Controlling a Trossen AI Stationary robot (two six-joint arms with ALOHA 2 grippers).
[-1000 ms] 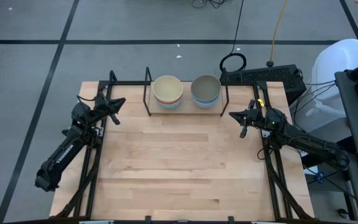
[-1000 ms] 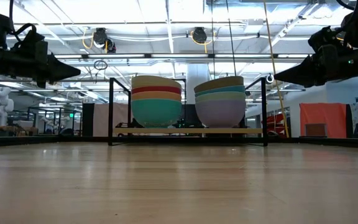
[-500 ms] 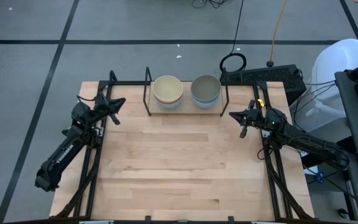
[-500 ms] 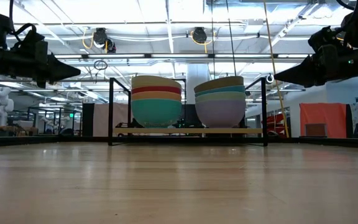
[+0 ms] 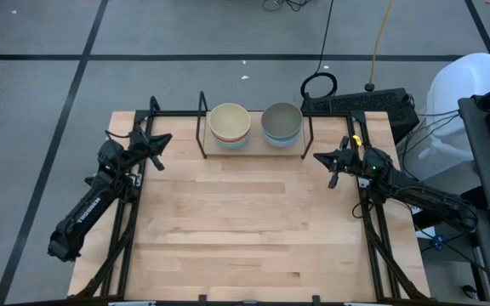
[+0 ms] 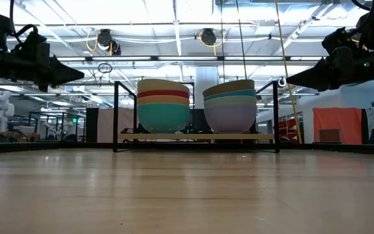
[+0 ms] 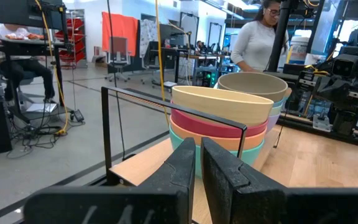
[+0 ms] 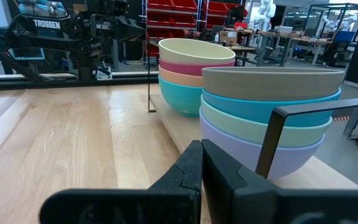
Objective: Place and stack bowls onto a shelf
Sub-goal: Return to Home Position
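Two stacks of bowls stand on the shelf (image 5: pixel 253 151) at the table's far edge. The left stack (image 6: pixel 163 104) has cream on top, then magenta, orange and cyan at the bottom. The right stack (image 6: pixel 230 104) has olive-grey on top, then blue, pale green and lavender. Both show in the left wrist view (image 7: pixel 219 127) and the right wrist view (image 8: pixel 269 115). My left gripper (image 5: pixel 165 139) hovers shut over the table's left edge, left of the shelf. My right gripper (image 5: pixel 320 157) hovers shut near the right edge, right of the shelf. Neither holds anything.
The shelf's black upright frames (image 5: pixel 202 125) stand at each end of the bowls. The wooden tabletop (image 5: pixel 245 229) stretches in front of the shelf. A person (image 7: pixel 257 37) stands in the room beyond the table. Cables and a white chair (image 5: pixel 470 81) lie off the far right corner.
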